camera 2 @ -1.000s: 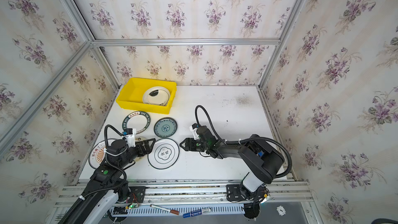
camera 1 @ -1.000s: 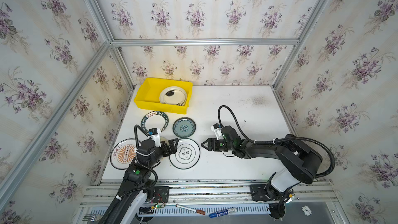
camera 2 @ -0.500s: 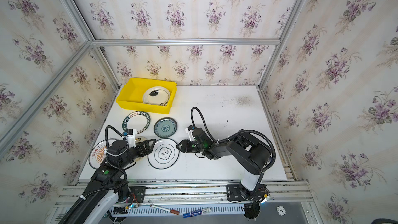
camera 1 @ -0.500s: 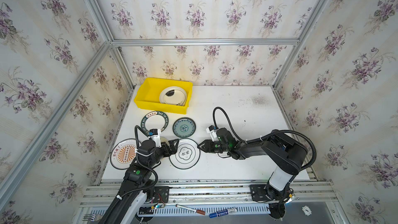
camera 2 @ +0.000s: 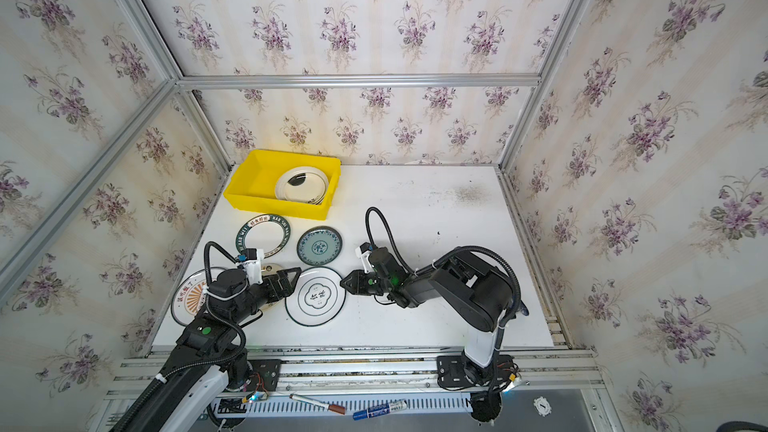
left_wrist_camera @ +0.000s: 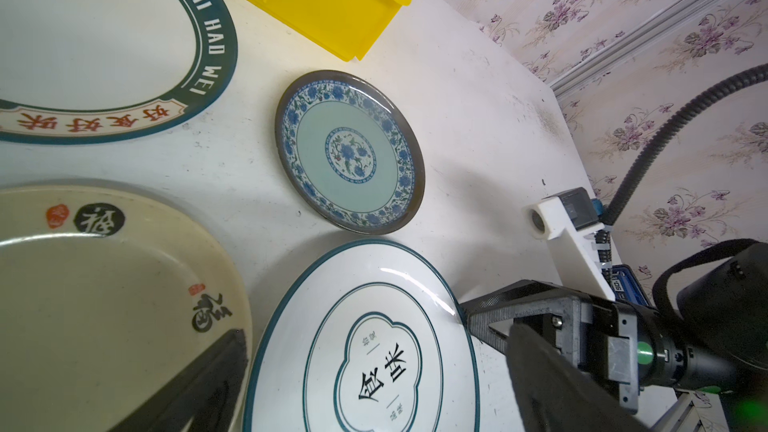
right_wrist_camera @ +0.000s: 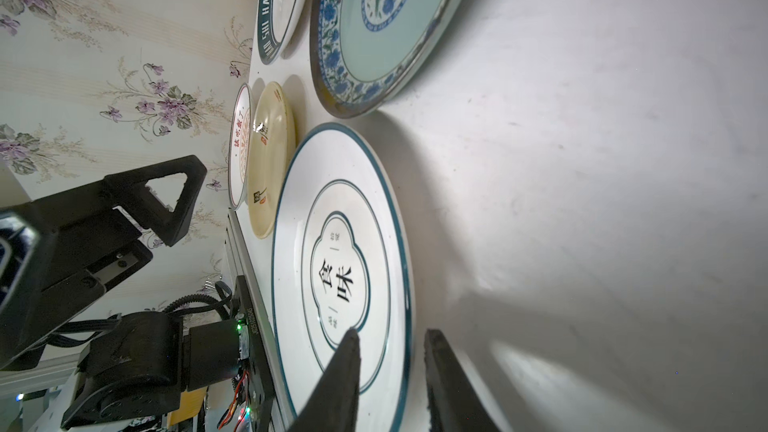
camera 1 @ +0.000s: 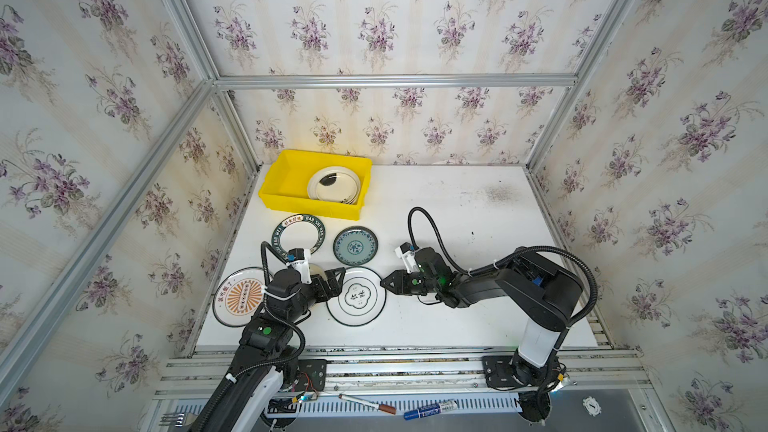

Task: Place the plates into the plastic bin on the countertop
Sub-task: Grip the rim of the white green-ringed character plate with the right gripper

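Note:
A white plate with a dark green rim (camera 1: 356, 296) (right_wrist_camera: 345, 243) lies flat near the countertop's (camera 1: 457, 218) front. My right gripper (camera 1: 384, 282) (right_wrist_camera: 390, 336) stands at its right edge, jaws narrow, one finger over the plate and one outside the rim, a gap still showing. My left gripper (camera 1: 336, 284) (left_wrist_camera: 376, 330) is wide open at the plate's left edge, above a cream plate (left_wrist_camera: 104, 284). A teal plate (camera 1: 355, 246), a green-banded plate (camera 1: 298, 235) and an orange sunburst plate (camera 1: 239, 296) lie nearby. The yellow plastic bin (camera 1: 286, 178) at the back left holds stacked plates (camera 1: 332, 187).
Wallpapered walls and aluminium rails (camera 1: 540, 201) close in the countertop on three sides. Two markers (camera 1: 430, 411) and a fork (camera 1: 172, 419) lie on the ledge below the front edge. The right arm's cable (camera 1: 419, 222) loops above the countertop.
My right gripper has slid left to the white plate's right edge and its jaws have narrowed around the rim. The left arm and all plates have stayed put.

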Available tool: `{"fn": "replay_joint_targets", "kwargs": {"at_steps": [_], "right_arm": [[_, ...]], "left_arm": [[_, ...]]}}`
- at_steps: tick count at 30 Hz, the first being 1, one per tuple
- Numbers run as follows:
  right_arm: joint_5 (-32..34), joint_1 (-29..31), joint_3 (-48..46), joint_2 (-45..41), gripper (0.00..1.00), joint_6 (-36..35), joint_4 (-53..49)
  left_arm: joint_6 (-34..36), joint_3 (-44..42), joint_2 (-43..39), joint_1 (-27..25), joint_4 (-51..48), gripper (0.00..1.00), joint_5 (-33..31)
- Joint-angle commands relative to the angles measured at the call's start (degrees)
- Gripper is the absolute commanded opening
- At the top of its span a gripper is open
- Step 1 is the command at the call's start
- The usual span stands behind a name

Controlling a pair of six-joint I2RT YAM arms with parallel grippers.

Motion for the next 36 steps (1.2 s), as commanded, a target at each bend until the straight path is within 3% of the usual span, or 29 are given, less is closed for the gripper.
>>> {"fn": "replay_joint_targets", "kwargs": {"at_steps": [1, 12, 24, 36], "right_arm": [[0.22, 0.09, 1.04, 0.2, 0.29, -0.17, 2.09], [0.12, 0.51, 2.52, 1.72, 0.18, -0.35, 1.72], [1.13, 0.72, 2.79, 1.27, 0.26, -1.57, -1.24], [2.97, 1.91, 3.85, 0.97, 0.25, -4.46, -6.11]], "left_arm": [[-0.5, -0.08, 0.0, -0.02, 1.78, 1.0, -0.71], [-0.34, -0.14, 2.37, -0.02, 2.5, 1.0, -0.05], [-0.32, -0.31, 2.16, -0.02, 2.7, 1.0, -0.12], [0.32, -0.05, 2.61, -0.02, 3.15, 1.0, -0.38]]}}
